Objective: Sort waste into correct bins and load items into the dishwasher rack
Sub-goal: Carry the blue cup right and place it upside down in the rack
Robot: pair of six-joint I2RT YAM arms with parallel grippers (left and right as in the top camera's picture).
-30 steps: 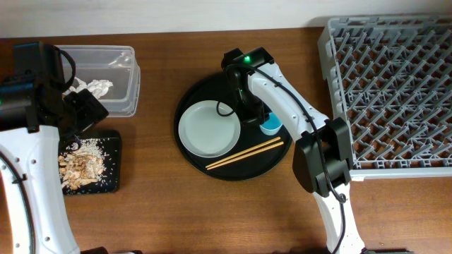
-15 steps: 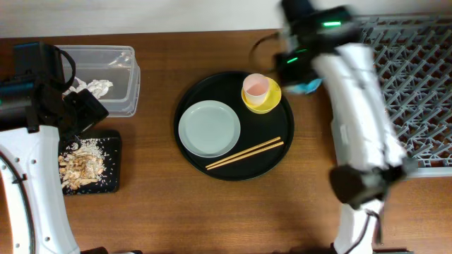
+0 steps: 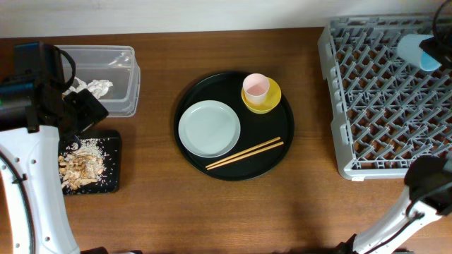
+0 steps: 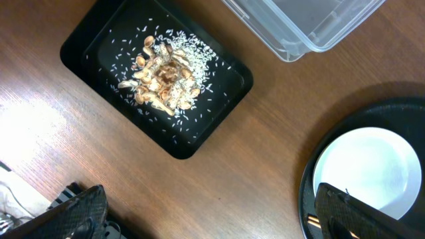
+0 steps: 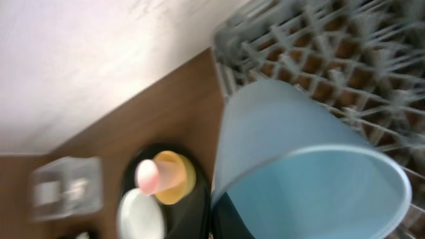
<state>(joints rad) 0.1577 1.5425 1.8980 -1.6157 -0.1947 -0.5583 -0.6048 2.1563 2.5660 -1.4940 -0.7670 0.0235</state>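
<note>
My right gripper (image 3: 429, 55) is shut on the light blue cup (image 3: 414, 51), which hangs tilted over the far right corner of the grey dishwasher rack (image 3: 385, 99). The right wrist view is filled by that cup (image 5: 299, 153), with the rack (image 5: 332, 53) behind it. A grey-green plate (image 3: 209, 128), chopsticks (image 3: 244, 153) and a yellow bowl (image 3: 265, 99) holding the pink cup (image 3: 255, 86) lie on the round black tray (image 3: 233, 169). My left gripper (image 4: 214, 222) stands open over bare table beside the flat black tray (image 4: 219, 106) of food scraps (image 4: 163, 73).
The clear tub (image 3: 116, 60) at the back left holds a crumpled white napkin (image 3: 93, 87). The flat black tray (image 3: 113, 166) with scraps (image 3: 81, 161) sits in front of it. My left arm (image 3: 32, 92) overhangs both bins.
My right arm has swung from the round black tray to above the rack's far right, carrying the light blue cup. The left arm has not moved.
</note>
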